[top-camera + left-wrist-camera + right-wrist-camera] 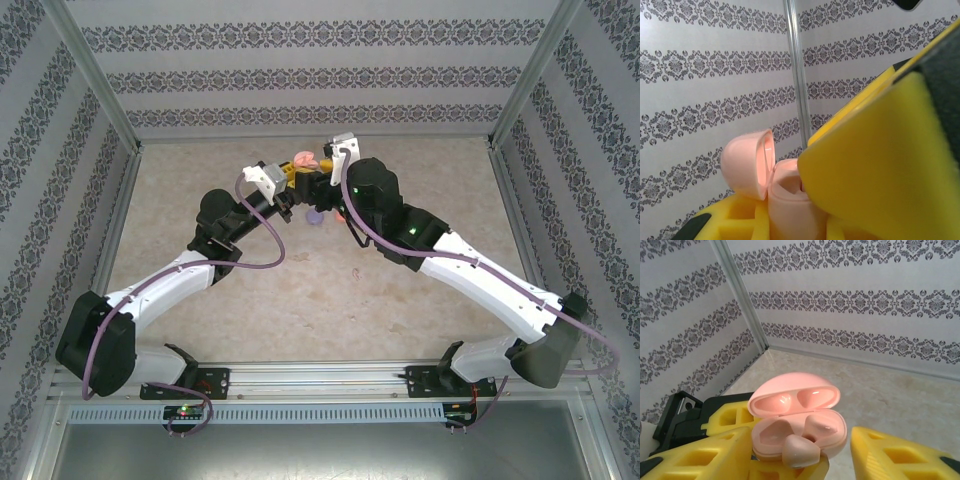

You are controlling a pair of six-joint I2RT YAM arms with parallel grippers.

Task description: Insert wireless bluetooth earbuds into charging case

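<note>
A pinkish earbud (801, 450) sits at the near rim of the open pink charging case (790, 390), low centre of the right wrist view. The left hand (790, 215) pinches the case, and the right hand (801, 467) is spread to either side of it. Below lies the beige speckled bench (260, 290), enclosed by damask-striped wallpaper (300, 75) and a metal corner post (740, 295).

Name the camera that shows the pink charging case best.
Right wrist: it looks straight into the open pink charging case, lid up, an earbud at its front edge. Left wrist sees it side-on, half hidden by a yellow finger. Top external shows a small pink spot.
</note>
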